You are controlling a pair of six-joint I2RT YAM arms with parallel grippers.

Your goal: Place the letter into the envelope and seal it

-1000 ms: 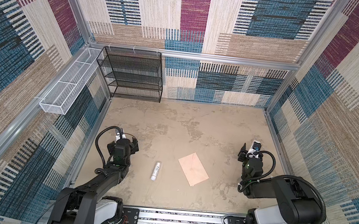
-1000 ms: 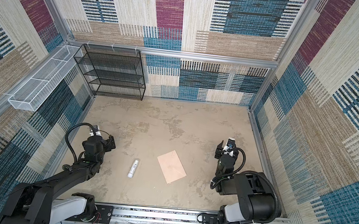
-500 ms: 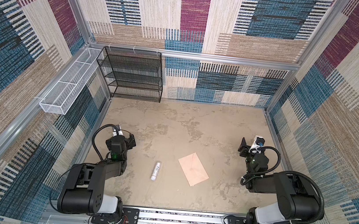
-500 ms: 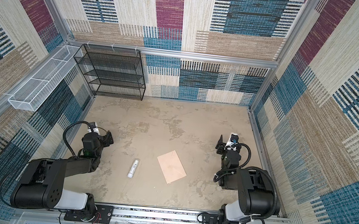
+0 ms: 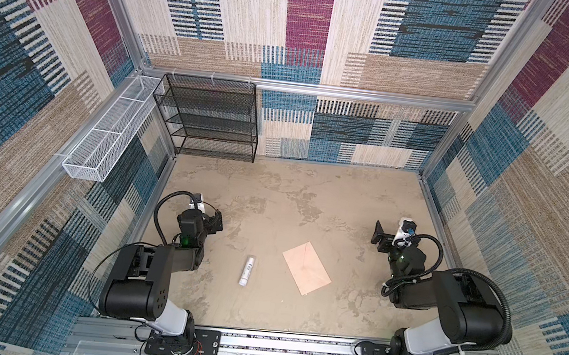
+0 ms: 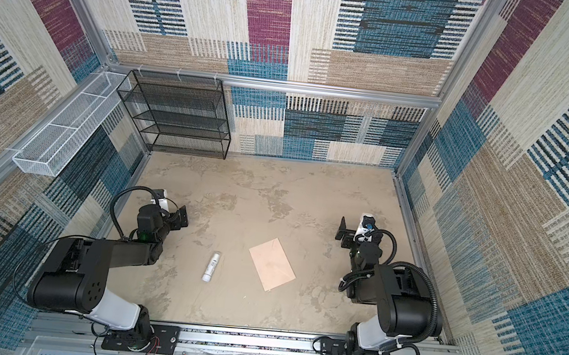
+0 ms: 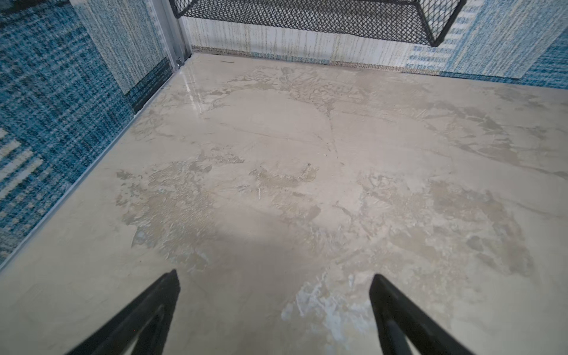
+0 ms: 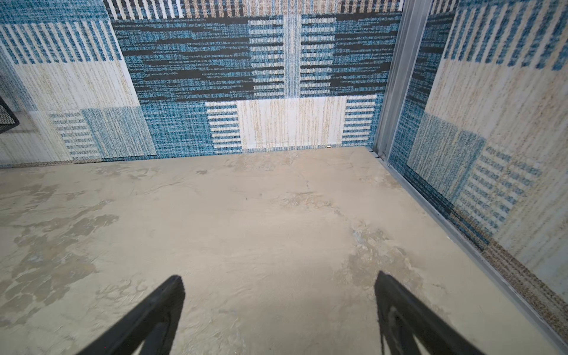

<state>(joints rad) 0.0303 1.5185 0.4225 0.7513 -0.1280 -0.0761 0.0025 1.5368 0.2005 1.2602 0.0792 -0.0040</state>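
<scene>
Both arms have folded back to the tabletop [image 5: 310, 196] edges; task looks finished.
Left claw [image 7: 274, 275] at 9 o'clock and right claw [image 8: 279, 276] at 3 hang released, empty; envelope [image 5: 305, 272] lies flat at 5 o'clock, flap closed, letter unseen, presumably inside.

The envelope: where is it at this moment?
In both top views the envelope lies flat on the table, slightly right of the middle in the near half, with the white tube on its left, not touching it.
</scene>
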